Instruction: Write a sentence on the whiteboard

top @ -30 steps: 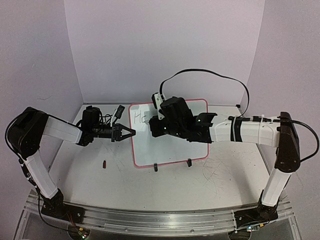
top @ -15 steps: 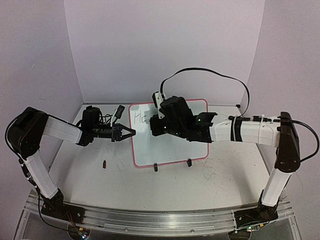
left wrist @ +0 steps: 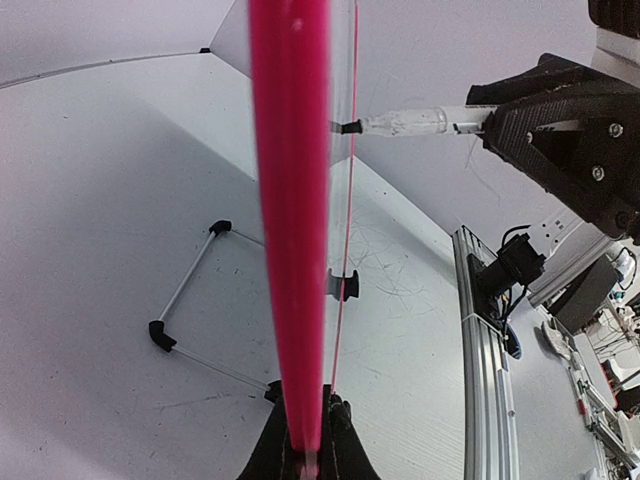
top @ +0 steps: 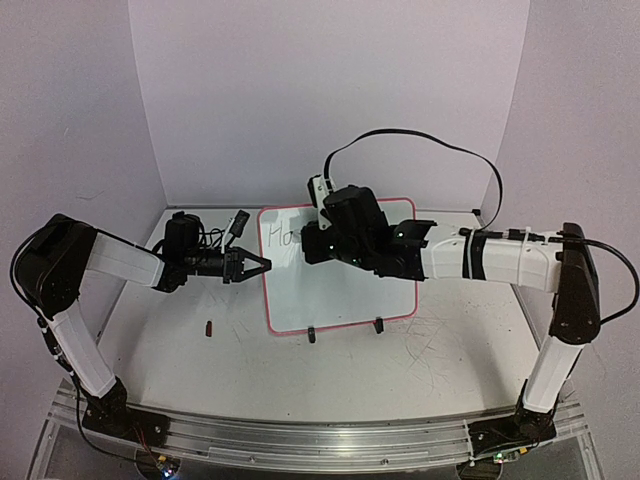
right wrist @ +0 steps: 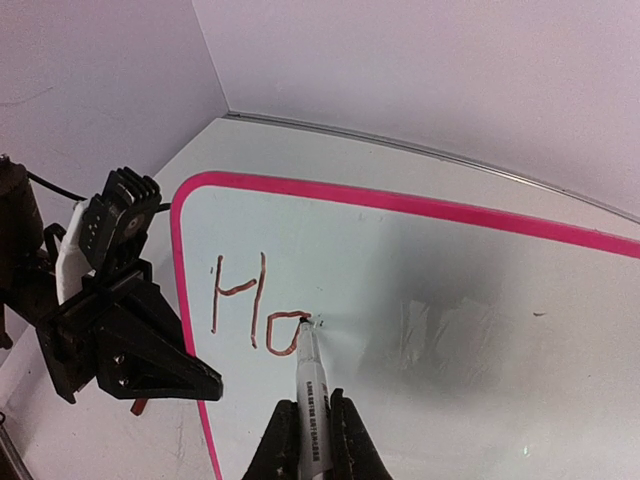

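The whiteboard, glossy white with a pink frame, stands tilted at the table's middle. My left gripper is shut on its left edge; in the left wrist view the pink frame runs up from between the fingers. My right gripper is shut on a marker whose tip touches the board. The sentence reads only "H" and a nearly closed round letter, at the board's top left. The marker also shows in the left wrist view.
Two black clip feet hold the board's near edge. A small dark red cap lies on the table left of the board. A wire stand props the board behind. The right arm's black cable loops above.
My right gripper has shifted slightly up and right with the marker, and the stroke of the second letter has grown. The left gripper and board have not moved.
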Controlling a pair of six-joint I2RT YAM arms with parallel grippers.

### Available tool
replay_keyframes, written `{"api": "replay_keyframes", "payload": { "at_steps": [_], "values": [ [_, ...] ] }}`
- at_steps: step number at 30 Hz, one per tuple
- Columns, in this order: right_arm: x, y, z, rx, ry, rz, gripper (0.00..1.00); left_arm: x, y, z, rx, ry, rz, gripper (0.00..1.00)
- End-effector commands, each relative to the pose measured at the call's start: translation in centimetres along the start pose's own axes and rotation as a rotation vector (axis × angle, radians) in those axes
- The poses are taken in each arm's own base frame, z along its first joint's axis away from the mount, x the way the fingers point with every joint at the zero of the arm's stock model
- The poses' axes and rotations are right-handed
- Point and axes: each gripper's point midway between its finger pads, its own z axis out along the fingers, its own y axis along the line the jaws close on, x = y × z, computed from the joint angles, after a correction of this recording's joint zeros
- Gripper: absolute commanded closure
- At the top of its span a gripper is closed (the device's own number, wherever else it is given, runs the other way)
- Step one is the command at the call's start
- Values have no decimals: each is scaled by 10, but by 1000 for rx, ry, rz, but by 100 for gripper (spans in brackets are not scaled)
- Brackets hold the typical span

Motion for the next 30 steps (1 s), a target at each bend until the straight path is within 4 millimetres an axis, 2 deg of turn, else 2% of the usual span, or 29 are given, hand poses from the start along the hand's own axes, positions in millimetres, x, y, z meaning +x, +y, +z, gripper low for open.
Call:
{"api": "replay_keyframes", "payload": {
  "at_steps": [1, 7, 19, 30],
  "values": [
    [-37, -19, -7, 57, -90, 33, 100, -5, -11, 2, 14, -3, 52, 100],
    [-32, -16, -6, 34, -74, 35, 100, -5, -11, 2, 13, -4, 52, 100],
    [-2, -13, -10, 7, -5, 15, 100, -5, -10, 4, 16, -1, 47, 100],
    [5, -11, -9, -2, 13, 12, 100, -4, -9, 4, 15, 1, 44, 100]
  ]
}}
